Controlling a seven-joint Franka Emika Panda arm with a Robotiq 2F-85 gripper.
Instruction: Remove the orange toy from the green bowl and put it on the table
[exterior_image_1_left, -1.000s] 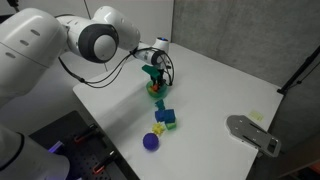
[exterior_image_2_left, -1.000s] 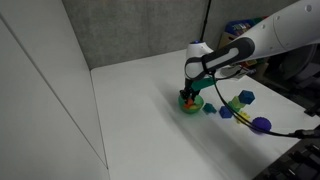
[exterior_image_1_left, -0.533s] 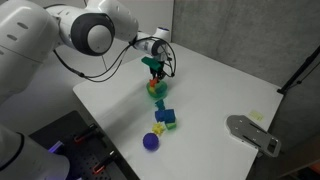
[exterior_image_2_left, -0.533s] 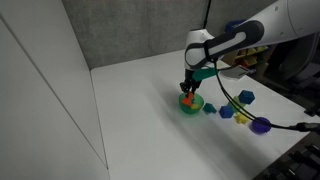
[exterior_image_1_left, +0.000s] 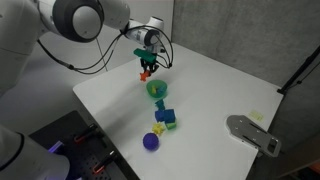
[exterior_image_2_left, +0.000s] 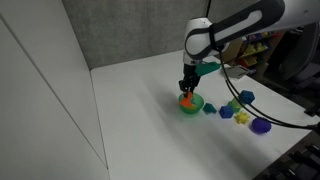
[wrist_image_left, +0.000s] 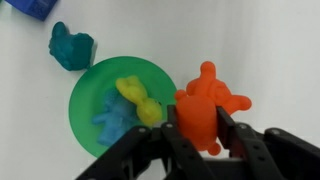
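The white tabletop (exterior_image_1_left: 225, 85) is seen in both exterior views, with most of its surface bare. The arm is reached over it, and the pincer (exterior_image_1_left: 146, 68) is held in the air above the surface.

The green bowl (exterior_image_1_left: 157, 89) is set on the tabletop near a loose row of other toys, among them blue blocks (exterior_image_1_left: 165, 117) and a purple ball (exterior_image_1_left: 151, 141). In the wrist view a yellow toy (wrist_image_left: 140, 98) and a light-blue toy (wrist_image_left: 112, 118) are seen inside the bowl (wrist_image_left: 85, 95), and a teal toy (wrist_image_left: 72, 47) lies just beside it.

The pincer (wrist_image_left: 203, 128) is clenched on the orange toy (wrist_image_left: 205, 98). The toy is gripped from both sides, and its long axis runs along the fingers (wrist_image_left: 176, 135).

The toy is thus found out of the bowl and off the surface. In the wrist view it is seen against the bowl's rim and the bare white beside it. In an exterior view (exterior_image_2_left: 187, 97) it appears just over the bowl (exterior_image_2_left: 191, 105).

The removal is judged done and the placing not yet. Bare tabletop lies beside the toy on the side away from the bowl, so a sideways carry before the descent seems called for. Otherwise the toy could be set on the rim.
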